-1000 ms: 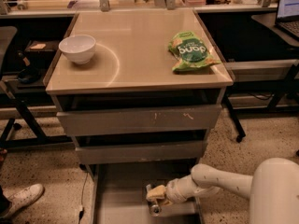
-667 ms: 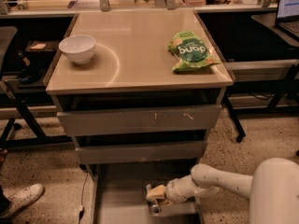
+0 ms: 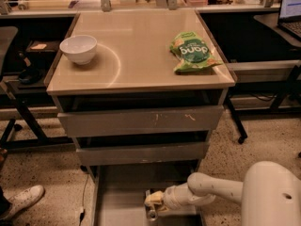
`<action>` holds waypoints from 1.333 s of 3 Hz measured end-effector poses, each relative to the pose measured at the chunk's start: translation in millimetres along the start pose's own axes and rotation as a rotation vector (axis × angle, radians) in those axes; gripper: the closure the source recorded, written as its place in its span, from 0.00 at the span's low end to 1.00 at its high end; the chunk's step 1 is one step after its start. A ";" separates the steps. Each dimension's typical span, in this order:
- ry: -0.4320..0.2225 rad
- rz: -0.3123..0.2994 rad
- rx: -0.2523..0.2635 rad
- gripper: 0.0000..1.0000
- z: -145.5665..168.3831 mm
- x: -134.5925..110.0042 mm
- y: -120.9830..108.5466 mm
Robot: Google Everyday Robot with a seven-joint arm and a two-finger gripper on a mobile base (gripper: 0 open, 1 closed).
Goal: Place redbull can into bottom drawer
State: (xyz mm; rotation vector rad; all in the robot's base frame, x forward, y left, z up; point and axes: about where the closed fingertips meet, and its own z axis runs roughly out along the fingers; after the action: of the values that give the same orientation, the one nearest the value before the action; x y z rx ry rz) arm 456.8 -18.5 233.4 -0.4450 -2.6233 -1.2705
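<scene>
Speckled terrazzo floor spreads to either side of the claw, which hangs low before the grey cabinet. Above it lies the beige tabletop; beyond stand dark desks.

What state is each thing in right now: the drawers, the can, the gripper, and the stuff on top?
bottom drawer: pulled open.
two upper drawers: pushed in.
redbull can: at the gripper, low inside the bottom drawer; only its silver top shows.
gripper: reached down into the bottom drawer, at the can.
bowl: upright on the tabletop, left side.
green snack bag: lying flat on the tabletop, right side.
</scene>
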 end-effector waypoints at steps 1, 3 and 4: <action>-0.031 0.070 0.009 1.00 32.0 -12.7 -28.9; -0.066 0.089 0.060 1.00 66.2 -34.9 -48.3; -0.059 0.106 0.076 1.00 76.7 -41.9 -51.0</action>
State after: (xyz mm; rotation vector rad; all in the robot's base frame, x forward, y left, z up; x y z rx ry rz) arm 475.0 4.3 136.6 -0.6082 -2.6466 -1.1383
